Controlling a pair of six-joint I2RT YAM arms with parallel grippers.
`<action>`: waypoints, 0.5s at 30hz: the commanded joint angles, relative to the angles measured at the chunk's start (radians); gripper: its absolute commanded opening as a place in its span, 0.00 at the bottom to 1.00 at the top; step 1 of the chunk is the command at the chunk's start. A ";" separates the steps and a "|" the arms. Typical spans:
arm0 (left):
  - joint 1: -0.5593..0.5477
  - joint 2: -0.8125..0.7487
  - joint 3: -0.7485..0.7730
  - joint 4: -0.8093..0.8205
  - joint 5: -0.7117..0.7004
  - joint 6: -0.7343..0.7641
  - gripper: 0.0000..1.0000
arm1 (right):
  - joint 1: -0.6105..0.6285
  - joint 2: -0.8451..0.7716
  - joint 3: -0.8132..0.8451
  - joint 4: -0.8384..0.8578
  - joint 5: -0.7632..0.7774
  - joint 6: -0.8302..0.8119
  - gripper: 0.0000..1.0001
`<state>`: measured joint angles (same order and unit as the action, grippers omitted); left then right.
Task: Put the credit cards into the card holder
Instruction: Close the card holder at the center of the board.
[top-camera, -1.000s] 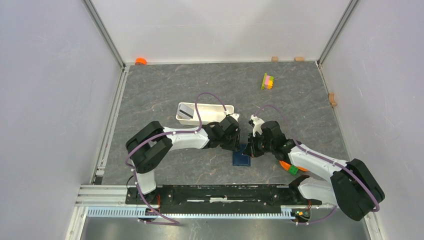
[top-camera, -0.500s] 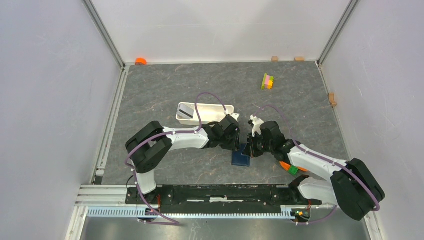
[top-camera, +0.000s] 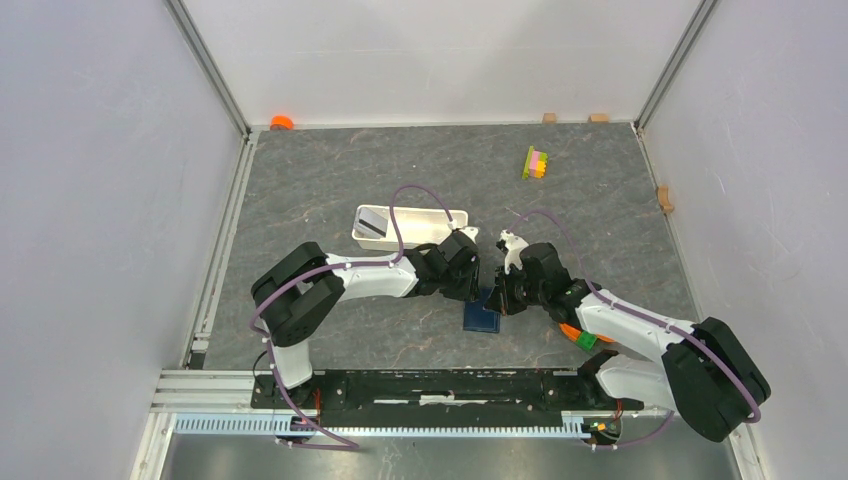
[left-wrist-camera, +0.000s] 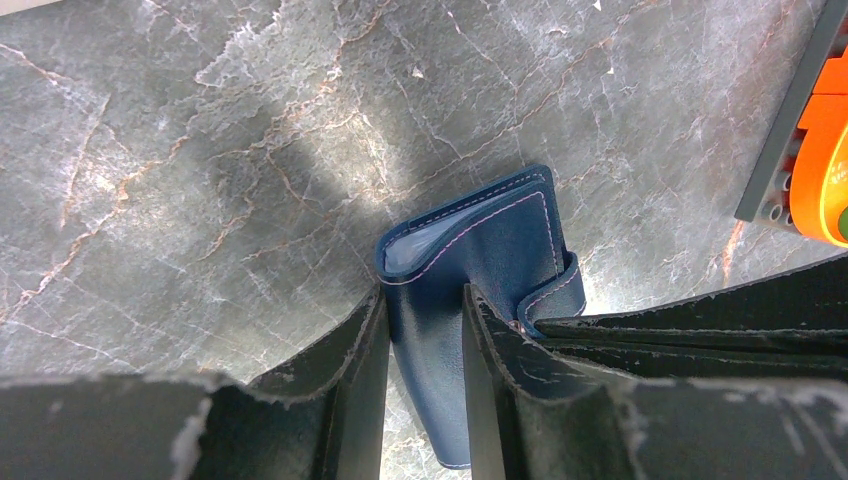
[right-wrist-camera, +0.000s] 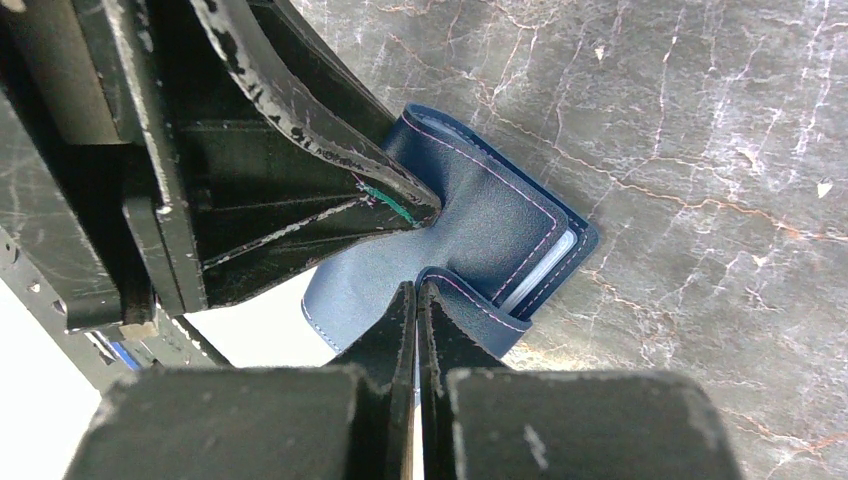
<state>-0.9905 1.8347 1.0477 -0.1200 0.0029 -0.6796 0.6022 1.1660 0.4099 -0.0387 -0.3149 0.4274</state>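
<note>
The card holder (top-camera: 483, 317), a navy-blue wallet, sits half lifted between both arms near the table's middle. My left gripper (left-wrist-camera: 425, 325) is shut on its folded body (left-wrist-camera: 490, 240), one finger on each face. From the other side, my right gripper (right-wrist-camera: 417, 292) is shut on the wallet's closing strap (right-wrist-camera: 470, 300), which curls round its fingertips. A pale edge (right-wrist-camera: 548, 262) shows inside the fold; I cannot tell whether it is a card. One grey credit card (top-camera: 373, 222) lies in the white tray's left end.
The long white tray (top-camera: 430, 227) stands just behind the left gripper. A yellow-pink-green block stack (top-camera: 536, 162) sits at the back right. An orange and green piece (top-camera: 580, 337) lies by the right forearm. Small wooden blocks (top-camera: 598, 117) line the far and right walls.
</note>
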 joint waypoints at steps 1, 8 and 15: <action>-0.016 0.115 -0.052 -0.098 -0.041 0.047 0.35 | 0.047 0.011 -0.006 0.126 -0.104 0.046 0.00; -0.015 0.117 -0.051 -0.098 -0.043 0.049 0.35 | 0.053 0.006 -0.004 0.131 -0.117 0.050 0.00; -0.016 0.118 -0.049 -0.098 -0.042 0.048 0.35 | 0.059 0.003 -0.006 0.131 -0.118 0.052 0.00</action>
<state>-0.9897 1.8370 1.0481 -0.1196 0.0036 -0.6788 0.6132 1.1641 0.4099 -0.0349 -0.3138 0.4335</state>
